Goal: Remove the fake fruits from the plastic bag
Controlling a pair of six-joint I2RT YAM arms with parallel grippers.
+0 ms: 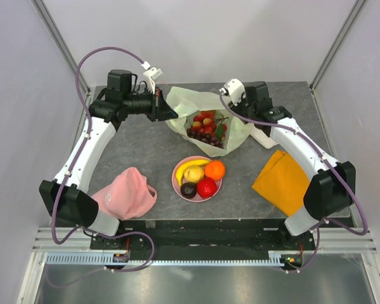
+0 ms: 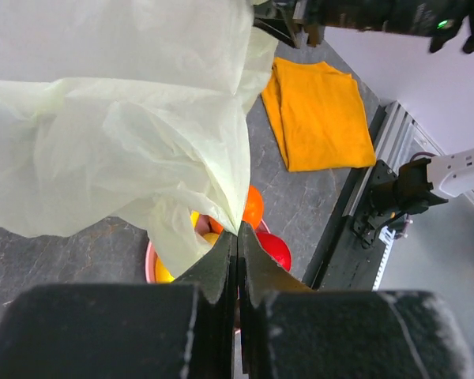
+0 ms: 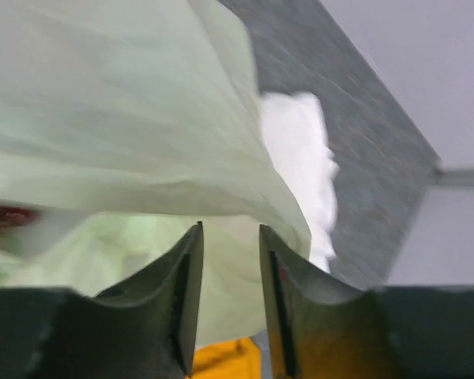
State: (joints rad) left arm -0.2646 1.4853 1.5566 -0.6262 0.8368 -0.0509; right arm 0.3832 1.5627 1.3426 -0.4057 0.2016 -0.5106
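1. Where the scene is taken from above, the plastic bag (image 1: 199, 104) is shown at the far middle of the table (image 1: 145, 145). Its mouth is spread toward the near side, and a berry cluster (image 1: 204, 120) and a dark grape bunch (image 1: 207, 135) are lying inside it.
2. Only from above is the pink plate (image 1: 175, 177) seen whole, just nearer than the bag. A banana (image 1: 193, 165), an orange (image 1: 215, 170), a red apple (image 1: 206, 187) and a dark plum (image 1: 189, 189) are resting on it, outside the bag.
3. By the left wrist camera a closer fact is given: the jaws of the left gripper (image 2: 238, 230) are pressed together, with a thin fold of the bag's edge pinched at their tips. From there the film is lifted up and to the left, and parts of the orange and the apple are glimpsed beneath it.
4. In the blurred right wrist view the right gripper (image 3: 231, 230) is seen with its jaws held apart. The bag's film is spread across and beyond the gap, but whether it is touched cannot be told.
5. A white cloth (image 3: 300, 158) is shown just past the bag's edge, and an orange cloth (image 1: 282, 180) is laid at the table's right.
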